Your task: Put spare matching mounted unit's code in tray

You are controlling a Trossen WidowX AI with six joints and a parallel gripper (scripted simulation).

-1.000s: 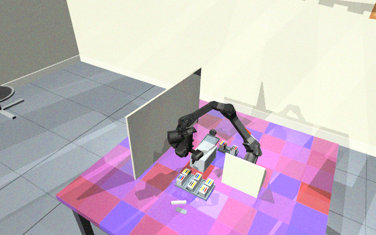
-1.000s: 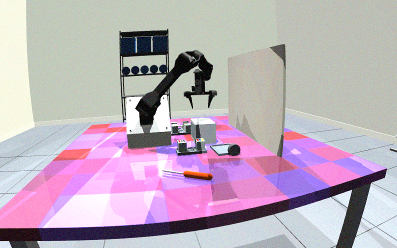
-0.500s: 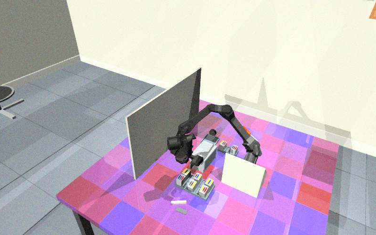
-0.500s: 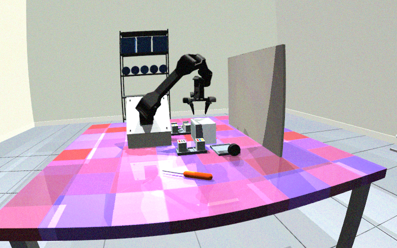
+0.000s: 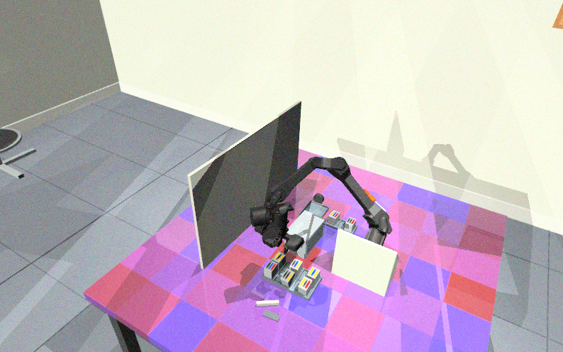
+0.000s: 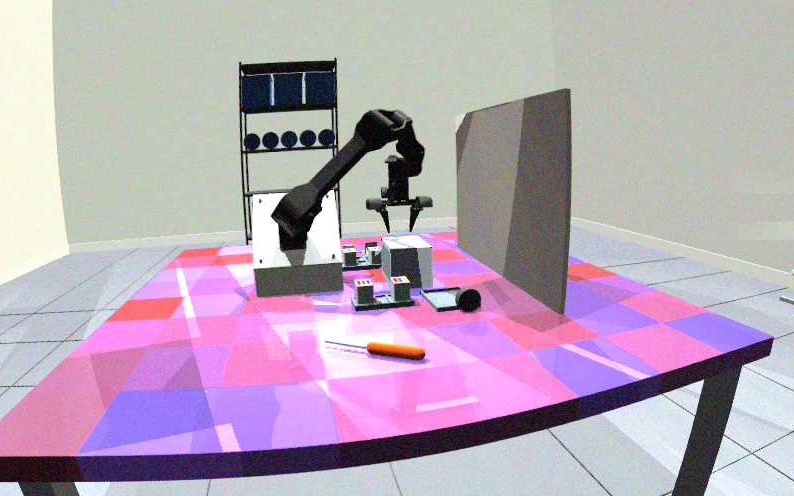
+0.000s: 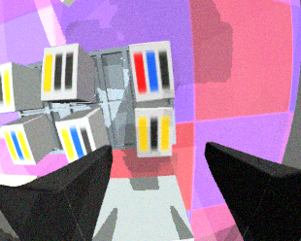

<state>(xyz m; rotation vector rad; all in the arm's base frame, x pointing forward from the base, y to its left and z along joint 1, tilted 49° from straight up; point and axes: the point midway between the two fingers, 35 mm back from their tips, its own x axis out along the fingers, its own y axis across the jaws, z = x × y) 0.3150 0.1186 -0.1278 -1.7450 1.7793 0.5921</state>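
My gripper [image 6: 400,230] [image 7: 159,151] is open and empty, pointing down above the grey box-shaped mounted unit [image 5: 314,241] [image 6: 416,263] [image 7: 136,206] and the near edge of the larger rack [image 5: 310,297] [image 7: 115,70]. The unit's back code is not visible. In line between the fingertips stands a spare [image 5: 279,257] [image 7: 154,130] with yellow, black, yellow stripes. Right behind it in the wrist view stands a red, blue, black spare [image 5: 271,270] [image 7: 151,69]. Several other striped spares stand in the rack's other columns. The shallow tray [image 5: 318,208] [image 6: 442,300] is empty.
A smaller rack [image 6: 382,302] holds two spares. A black round object [image 5: 318,198] [image 6: 468,300] touches the tray's end. A tall upright panel [image 5: 240,192] [image 6: 511,203] and a white slanted block [image 5: 362,262] [image 6: 299,280] flank the area. A screwdriver [image 6: 395,351] lies on the table.
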